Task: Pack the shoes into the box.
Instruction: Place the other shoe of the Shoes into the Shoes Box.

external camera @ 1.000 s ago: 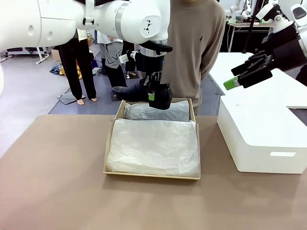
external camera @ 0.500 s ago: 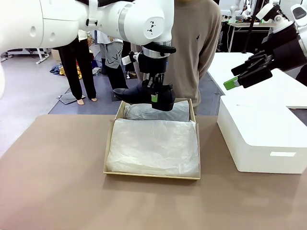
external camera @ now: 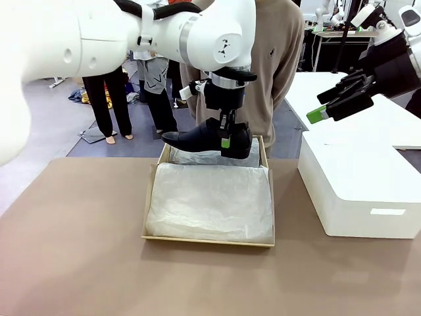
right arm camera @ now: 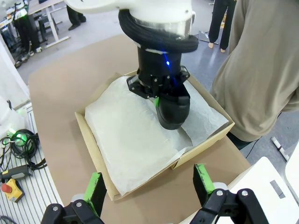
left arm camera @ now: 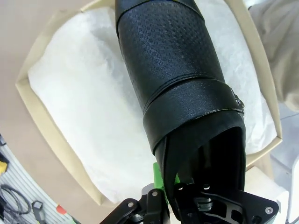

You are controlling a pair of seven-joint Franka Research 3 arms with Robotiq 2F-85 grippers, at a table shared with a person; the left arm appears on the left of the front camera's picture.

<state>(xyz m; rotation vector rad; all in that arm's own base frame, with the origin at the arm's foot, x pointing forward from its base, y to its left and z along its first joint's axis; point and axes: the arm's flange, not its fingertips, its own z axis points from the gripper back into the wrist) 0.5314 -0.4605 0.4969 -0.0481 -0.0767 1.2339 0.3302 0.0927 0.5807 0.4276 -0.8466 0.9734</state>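
A black loafer of fine-grained, embossed leather, with a smooth strap across its top, is clamped at the heel end by the left gripper. It is held in the air over the far end of the tan cardboard shoebox, toe pointing to the robot's left. The shoebox is lined with crinkled white tissue paper. A person in a beige sweater is seen just behind it. The right gripper, green-padded fingers spread wide and empty, is held in the air by the large white rectangular box.
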